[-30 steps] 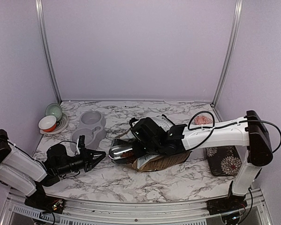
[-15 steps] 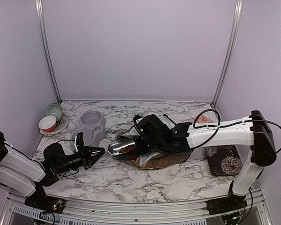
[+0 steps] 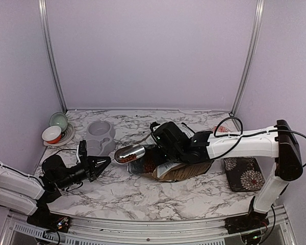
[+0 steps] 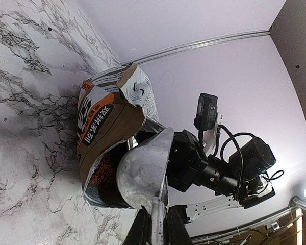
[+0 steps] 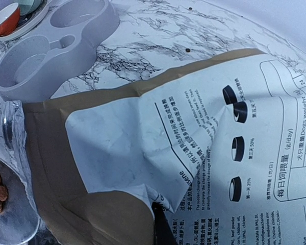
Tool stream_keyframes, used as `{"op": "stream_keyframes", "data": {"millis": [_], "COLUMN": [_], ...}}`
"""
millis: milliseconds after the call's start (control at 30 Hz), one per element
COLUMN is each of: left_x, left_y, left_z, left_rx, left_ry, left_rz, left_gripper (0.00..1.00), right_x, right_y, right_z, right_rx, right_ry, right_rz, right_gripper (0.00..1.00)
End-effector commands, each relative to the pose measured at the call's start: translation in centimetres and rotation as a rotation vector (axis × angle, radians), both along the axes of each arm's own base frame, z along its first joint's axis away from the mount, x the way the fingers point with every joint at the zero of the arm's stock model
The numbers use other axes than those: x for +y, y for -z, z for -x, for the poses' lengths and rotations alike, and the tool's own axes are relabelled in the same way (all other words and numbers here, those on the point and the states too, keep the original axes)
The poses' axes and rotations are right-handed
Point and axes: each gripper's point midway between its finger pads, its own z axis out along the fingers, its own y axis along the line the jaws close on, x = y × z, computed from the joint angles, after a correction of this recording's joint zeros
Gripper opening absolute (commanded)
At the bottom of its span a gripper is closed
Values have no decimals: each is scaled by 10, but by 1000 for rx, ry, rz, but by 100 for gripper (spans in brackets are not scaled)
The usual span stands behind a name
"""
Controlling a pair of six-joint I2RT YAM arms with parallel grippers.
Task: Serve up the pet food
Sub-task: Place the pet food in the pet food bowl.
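- Task item: the pet food (image 3: pixel 126 155) rides as a small load in the metal scoop (image 3: pixel 131 152), held above the table (image 3: pixel 194 201). More kibble lies inside the open bag (image 3: pixel 181 171), at 3 o'clock of the scoop.
- Right gripper (image 3: pixel 150 152): fingers pressed together on the pet food bag.
- Judged target: the grey double feeder (image 3: pixel 98 139), at 10 o'clock of the scoop, near. Hazard: a pour begun early, or one landing on the ridge between the bowls, would scatter kibble.
- Left gripper (image 3: pixel 103 162): at 8 o'clock of the scoop mouth, very close. Its fingers (image 4: pixel 142 230) are nearly together, and they pinch the scoop handle. Hazard: the load sits far out from the grip, so any wrist roll would shed pellets onto the marble.
- Bag: slumped open beneath the right arm, so a tug from that arm could spill it.
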Motion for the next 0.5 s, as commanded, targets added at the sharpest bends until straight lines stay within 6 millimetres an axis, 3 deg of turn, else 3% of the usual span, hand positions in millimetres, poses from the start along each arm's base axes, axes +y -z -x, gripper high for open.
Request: {"op": "stream_keyframes", "data": {"millis": [0,467], "left_x": [6,38], "left_y": [-3,-10], "left_z": [-1,-8], "left_rx": [-13,-45], "left_ry": [-23,-137], "left_rz": [-10,-93], "left_gripper": [0,0], "right_x": [-20,-23], "right_y": [-30,-29], "right_z": [-23,-23], "right_rx": [-93,-97], "right_ry": [96,103], "right_rz": [-21,-21], "right_gripper": [0,0]}}
